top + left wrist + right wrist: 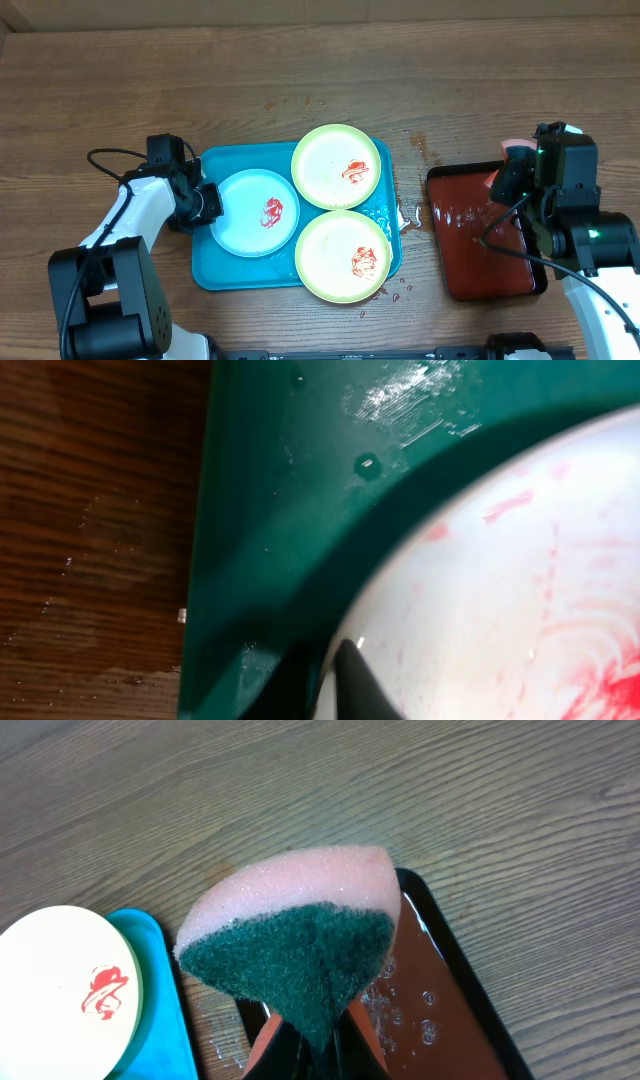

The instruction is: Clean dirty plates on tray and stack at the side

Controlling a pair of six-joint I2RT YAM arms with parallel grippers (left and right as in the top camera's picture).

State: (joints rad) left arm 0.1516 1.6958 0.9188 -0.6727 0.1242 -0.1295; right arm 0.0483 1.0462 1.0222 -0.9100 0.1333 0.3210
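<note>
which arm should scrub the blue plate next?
Right. The right gripper holds the sponge over the red-brown tray, beside the turquoise tray. The left gripper has no sponge; its fingers pinch the light-blue plate's rim, so it likely suits steadying.

My overhead camera looks straight down on the whole table [300, 60] from well above. My left wrist camera sits very close over the blue tray [280, 510], at 1 plate [500, 590] edge. My right wrist camera looks down past the sponge [300, 940], sharing that tray's corner with the overhead view.
</note>
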